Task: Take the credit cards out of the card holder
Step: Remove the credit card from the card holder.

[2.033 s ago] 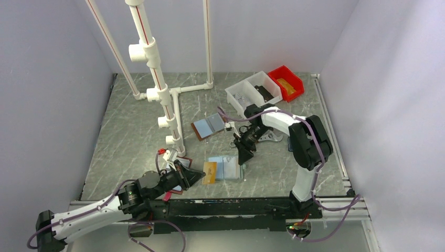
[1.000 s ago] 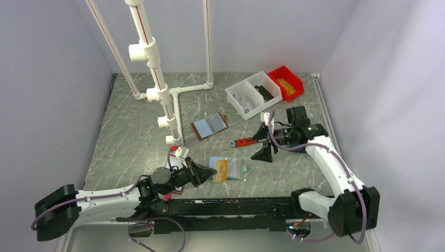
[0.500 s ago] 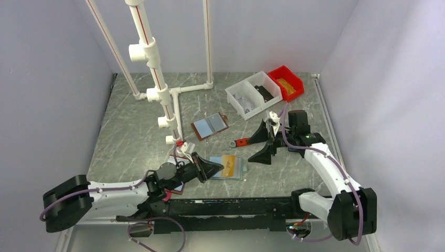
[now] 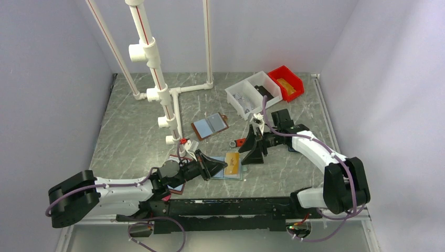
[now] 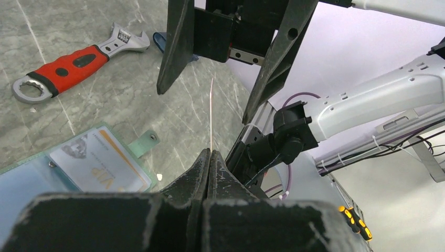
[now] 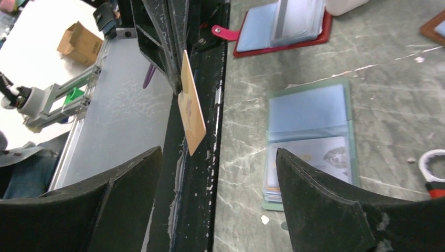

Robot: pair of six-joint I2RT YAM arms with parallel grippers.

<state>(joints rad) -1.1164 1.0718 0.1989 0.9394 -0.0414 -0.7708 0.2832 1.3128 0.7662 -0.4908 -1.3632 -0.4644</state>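
Pinching one long edge of a thin tan rectangular credit card [image 6: 191, 113], the left gripper [image 5: 208, 155] holds it in the air with its black jaws clenched on it. That looks more like an offer for a hand-over than a put-down. From the left wrist the card is a bare line, seen edge-on. Its short axis runs straight out of the fingertips, away from the left arm and toward the other arm's fingers.

Below it, the flat two-panel card holder with mint-green translucent edges [image 6: 309, 110] lies open on the grey marbled table [image 4: 131, 131], its long axis running across the table. A pale printed card [image 5: 97, 168] sits in one sleeve, so by my reading the job is not finished.

Farther out, the right gripper [image 6: 218, 152] faces the tan card with its jaws spread wide and nothing between them, one jaw to each side of the card's line (a sensible stance for receiving it).

Beyond that lies a red-handled adjustable wrench [image 5: 68, 65], and farther back a brown-edged folder [image 4: 210, 126], apart from the work.
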